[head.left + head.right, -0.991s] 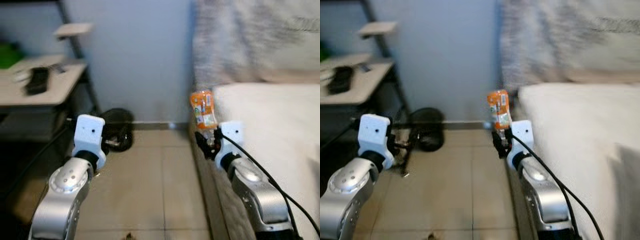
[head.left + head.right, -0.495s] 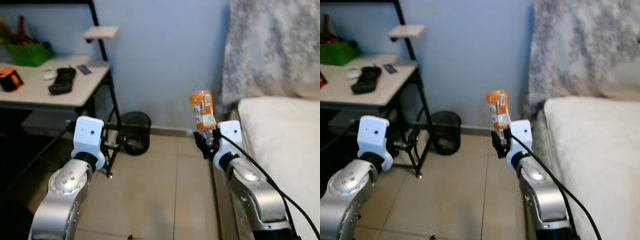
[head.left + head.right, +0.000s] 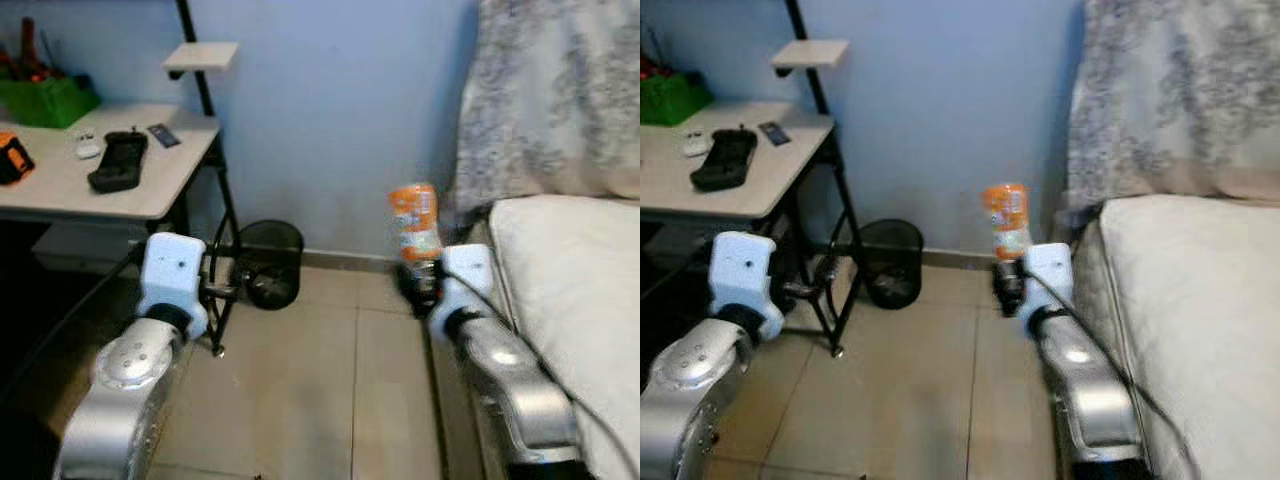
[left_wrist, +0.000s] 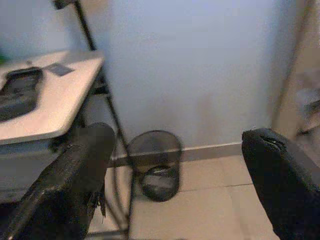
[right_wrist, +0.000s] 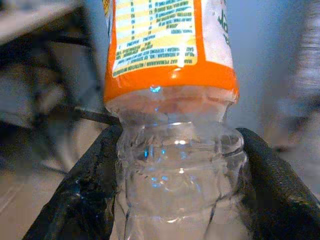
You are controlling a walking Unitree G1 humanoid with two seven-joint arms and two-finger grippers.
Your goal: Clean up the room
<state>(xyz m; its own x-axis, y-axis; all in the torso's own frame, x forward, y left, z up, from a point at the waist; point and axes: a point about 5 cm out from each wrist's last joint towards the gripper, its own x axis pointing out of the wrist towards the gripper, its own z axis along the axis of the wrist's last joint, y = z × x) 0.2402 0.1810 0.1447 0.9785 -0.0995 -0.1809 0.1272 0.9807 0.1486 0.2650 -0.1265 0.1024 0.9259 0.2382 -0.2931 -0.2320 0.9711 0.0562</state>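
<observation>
My right gripper [image 3: 421, 278] is shut on the neck of a clear plastic bottle [image 3: 413, 222] with an orange label, held upside down in front of the bed's corner. The right wrist view has the bottle [image 5: 172, 75] wedged between both black fingers [image 5: 82, 197]. My left gripper [image 4: 180, 137] is open with nothing between its fingers, held above the floor beside the desk leg. A black mesh waste bin [image 3: 271, 262] stands on the tiled floor against the blue wall, ahead of the left gripper and to the left of the bottle; it lies between the left fingers in the left wrist view, bin [image 4: 154, 163].
A white desk [image 3: 60, 195] on black legs stands at the left with a black controller [image 3: 117, 162], a green box [image 3: 47, 100] and small items. The bed [image 3: 575, 300] with a white mattress is at the right. Beige tiled floor [image 3: 320, 390] lies between them.
The view has swung left, bringing the desk and bin into sharper sight and pushing the bed right. Both arms have moved along with the view; the bottle stays in the right gripper.
</observation>
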